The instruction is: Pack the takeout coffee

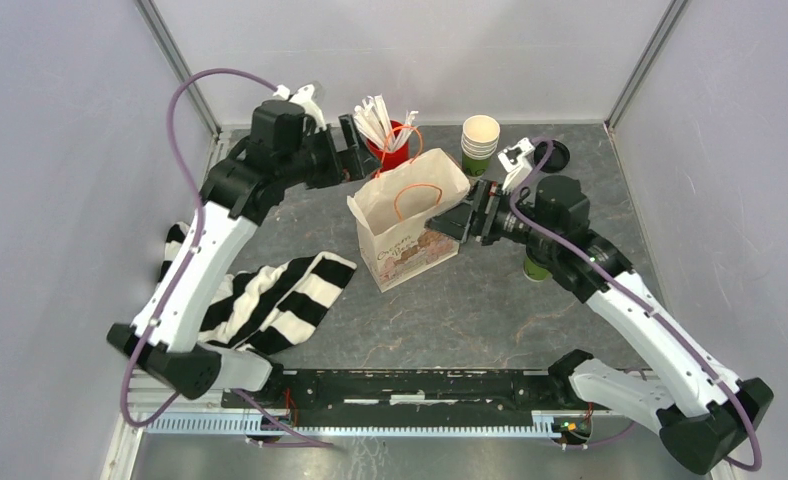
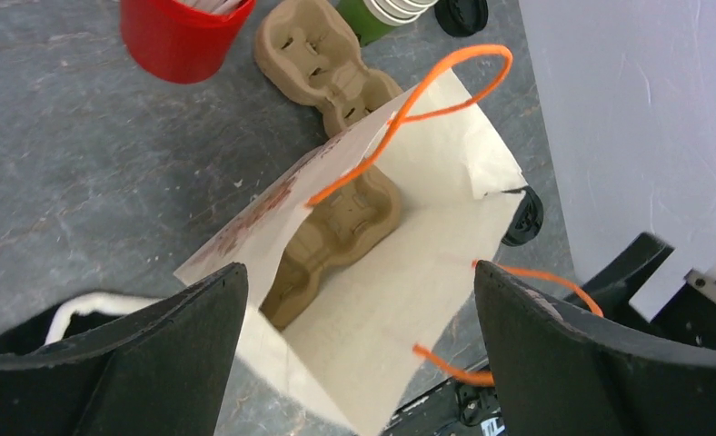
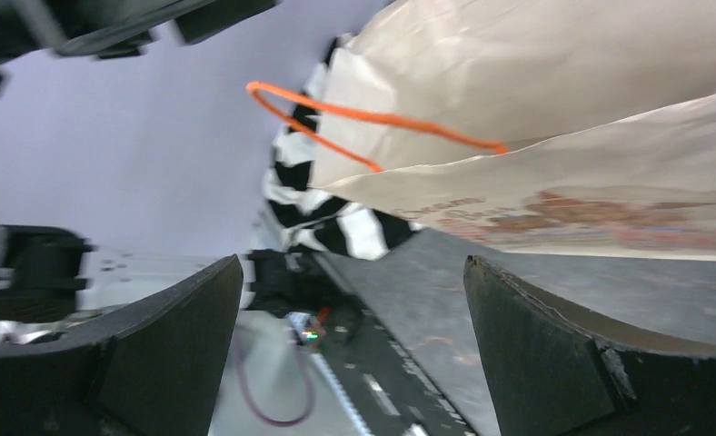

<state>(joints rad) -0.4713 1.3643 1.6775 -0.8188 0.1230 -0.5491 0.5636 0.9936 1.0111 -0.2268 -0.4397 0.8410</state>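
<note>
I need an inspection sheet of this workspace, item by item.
Surface: grey marbled table, no spills seen.
Job's things: takeout coffee stands outside the paper bag, partly hidden under the right arm; cup carrier lies inside the bag.
Clutter: striped cloth, red cup of white sticks, stacked green cups, loose black lid, second carrier.
Grippers: left gripper open over the bag mouth; right gripper open beside the bag; both empty.
Cables: purple cables along both arms.
Surroundings: pale walls; nothing else seen.

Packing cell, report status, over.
Both open: left gripper near the paper bag mouth, right gripper beside it. Takeout coffee outside the bag, partly under the right arm. Cup carrier inside the bag.
</note>
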